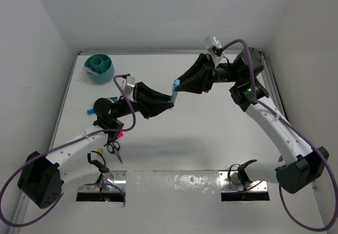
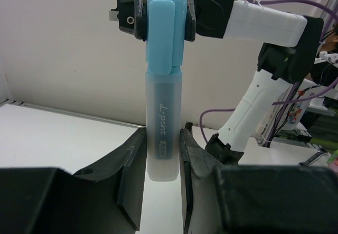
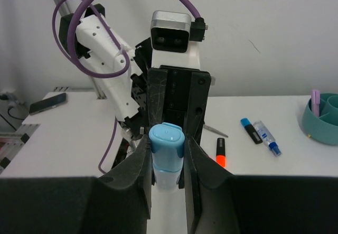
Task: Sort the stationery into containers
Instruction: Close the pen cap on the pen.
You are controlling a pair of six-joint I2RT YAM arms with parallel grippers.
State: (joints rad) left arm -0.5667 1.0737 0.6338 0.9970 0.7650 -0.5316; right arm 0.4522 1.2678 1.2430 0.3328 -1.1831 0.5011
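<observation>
Light-blue marker (image 1: 175, 91) hung mid-frame, left gripper (image 1: 169, 104) clamping its barrel, right gripper (image 1: 179, 85) its cap, well apart from upper-left teal cup (image 1: 100, 77).

White tabletop (image 1: 211, 139) between plain white walls (image 1: 158, 12) under soft even light.

The left gripper (image 1: 170, 103) and right gripper (image 1: 179, 84) meet over mid-counter. Both clamp one light-blue marker (image 1: 175, 92), so the linked arms bar the way from the near edge to the far edge. The teal cup (image 1: 99, 67) fills the far left corner. Scissors (image 1: 114, 148) and a blue-capped marker (image 1: 91, 109) lie along the left edge, under the left arm. Bare counter (image 1: 200, 139) stretches from the near edge's middle toward the right edge.
</observation>
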